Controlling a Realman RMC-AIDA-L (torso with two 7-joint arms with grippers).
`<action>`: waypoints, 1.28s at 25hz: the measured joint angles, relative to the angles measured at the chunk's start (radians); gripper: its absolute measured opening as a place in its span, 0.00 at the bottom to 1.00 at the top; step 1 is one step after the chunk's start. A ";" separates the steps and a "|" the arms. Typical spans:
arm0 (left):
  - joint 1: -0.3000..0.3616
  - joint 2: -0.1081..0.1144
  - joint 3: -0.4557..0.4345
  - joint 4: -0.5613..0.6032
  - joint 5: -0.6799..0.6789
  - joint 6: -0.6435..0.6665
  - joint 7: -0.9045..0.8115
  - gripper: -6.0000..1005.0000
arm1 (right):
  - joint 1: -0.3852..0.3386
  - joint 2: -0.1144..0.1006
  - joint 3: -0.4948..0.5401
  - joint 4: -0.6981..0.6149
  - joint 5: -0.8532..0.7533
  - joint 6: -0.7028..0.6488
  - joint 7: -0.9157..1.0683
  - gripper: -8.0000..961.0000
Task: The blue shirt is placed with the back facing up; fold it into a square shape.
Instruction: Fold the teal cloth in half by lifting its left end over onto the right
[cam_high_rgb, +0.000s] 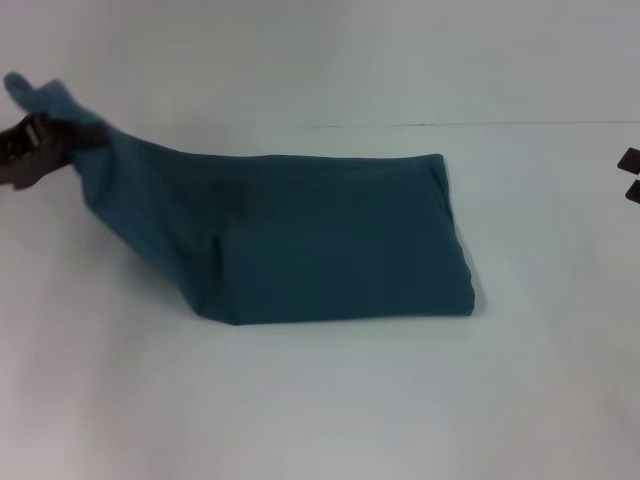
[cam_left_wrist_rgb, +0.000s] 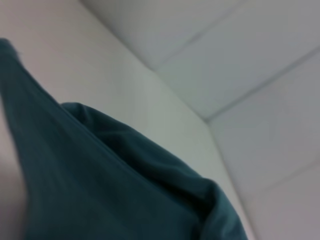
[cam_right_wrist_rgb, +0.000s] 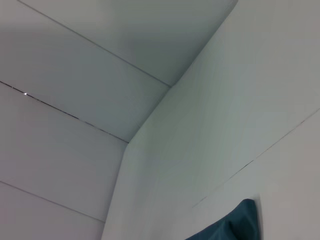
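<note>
- The blue shirt lies on the white table, already folded into a long band. Most of it rests flat in the middle.
- The left claw is pinched tight on the left end of the shirt and holds that end up off the table. The cloth slopes down from the claw to the flat part.
- The right claw sits at the far right edge of the head view, well apart from the shirt. I cannot tell if it is wide or narrow.
- To do this step well, I think the left claw should carry its end over to the right end and lay it down so the edges line up.
- It should go slow and low, so the flat part does not slide or bunch up.
- It should let go only when the cloth lies flat.
- No words, brand or label show on the shirt here. Only plain blue cloth faces up.
</note>
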 joint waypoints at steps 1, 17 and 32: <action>0.000 0.000 0.000 0.000 0.000 0.000 0.000 0.06 | 0.000 0.000 0.000 0.000 0.000 0.000 0.000 0.72; -0.167 -0.079 0.282 0.011 -0.003 -0.034 0.021 0.06 | 0.006 0.002 -0.005 0.006 0.000 0.007 -0.004 0.72; -0.252 -0.138 0.640 -0.020 0.005 -0.258 0.025 0.06 | 0.009 0.002 -0.015 0.016 0.000 0.015 -0.003 0.72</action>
